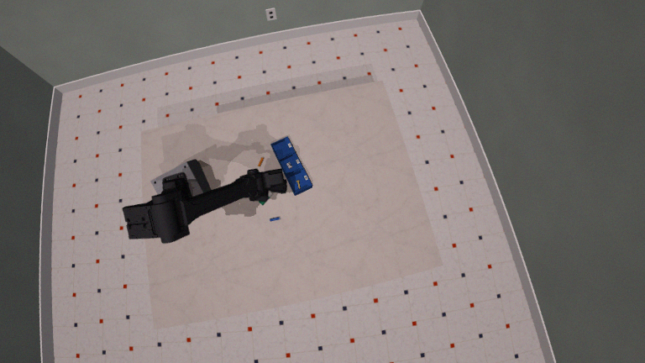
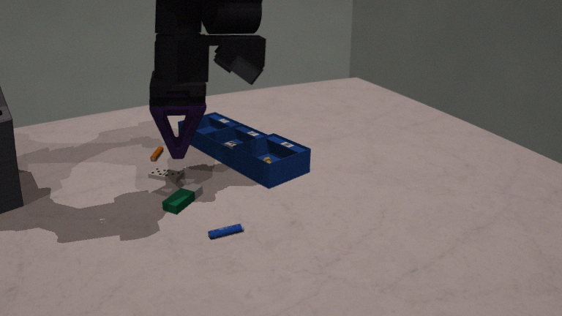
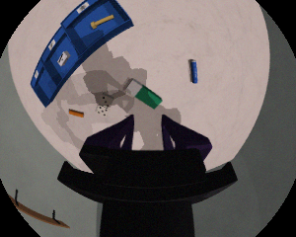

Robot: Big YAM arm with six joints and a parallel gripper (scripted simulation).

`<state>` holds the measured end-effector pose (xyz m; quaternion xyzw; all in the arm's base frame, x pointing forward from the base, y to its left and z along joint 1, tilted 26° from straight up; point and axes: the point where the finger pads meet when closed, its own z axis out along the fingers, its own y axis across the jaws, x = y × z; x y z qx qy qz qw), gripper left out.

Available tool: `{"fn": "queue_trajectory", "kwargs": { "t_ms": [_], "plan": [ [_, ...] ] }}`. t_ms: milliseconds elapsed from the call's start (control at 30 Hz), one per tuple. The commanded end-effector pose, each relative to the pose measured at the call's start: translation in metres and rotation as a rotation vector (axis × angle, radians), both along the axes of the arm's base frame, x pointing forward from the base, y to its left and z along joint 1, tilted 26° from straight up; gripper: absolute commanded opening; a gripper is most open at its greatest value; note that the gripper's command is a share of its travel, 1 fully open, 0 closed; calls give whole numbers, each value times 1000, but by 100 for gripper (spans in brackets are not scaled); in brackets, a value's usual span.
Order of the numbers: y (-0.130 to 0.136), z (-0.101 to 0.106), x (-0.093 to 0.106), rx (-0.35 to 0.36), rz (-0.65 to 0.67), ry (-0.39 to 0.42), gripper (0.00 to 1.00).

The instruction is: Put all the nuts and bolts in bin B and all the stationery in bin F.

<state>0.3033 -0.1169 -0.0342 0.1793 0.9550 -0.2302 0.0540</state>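
You have the gripper [image 2: 178, 156] [image 3: 147, 118] in the air above the table, its fingers parted partway and nothing held between them. The next target is prob. the green-and-white block [image 1: 262, 202] [image 2: 178, 200] [image 3: 149, 97], which I take for an eraser, so stationery. It lies flat on the table, outside the bins.

In the wrist view you see it ahead of the fingertips, almost centred on the gap. In the ext. view it is on the camera's side of the gripper, and lower. So you need to travel fwd in the wrist view, then go down.

Pls mind the long axis: in the wrist view it runs diag., pale end upper left, green end lower right. The fingers close left to right there, which is nearer to the block's length than to its width. For a grip across the narrow sides, you should turn the wrist well before the descent, otherwise the tips may land on top or catch the corners.

The domino [image 2: 159, 172] [image 3: 103, 110] is near the pale end, so keep the finger on that side away from it. After the grip, the carry goes to the middle compartment [image 2: 230, 157] [image 3: 75, 69], presumably bin F; its label is too small to read.
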Motion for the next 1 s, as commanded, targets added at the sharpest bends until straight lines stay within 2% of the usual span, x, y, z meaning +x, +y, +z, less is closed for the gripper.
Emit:
{"fn": "queue_trajectory", "kwargs": {
  "t_ms": [0,100,167,200,667,733,767,967],
  "plan": [
    [-1,6,7,-7,148,52,37],
    [0,6,8,-10,221,88,37],
    [0,6,8,-10,221,88,37],
    [1,6,9,-12,282,118,37],
    [6,7,16,-25,620,269,37],
    [6,7,16,-25,620,269,37],
    [4,7,16,-28,682,293,37],
    [3,7,15,-39,836,322,37]
  ]
}}
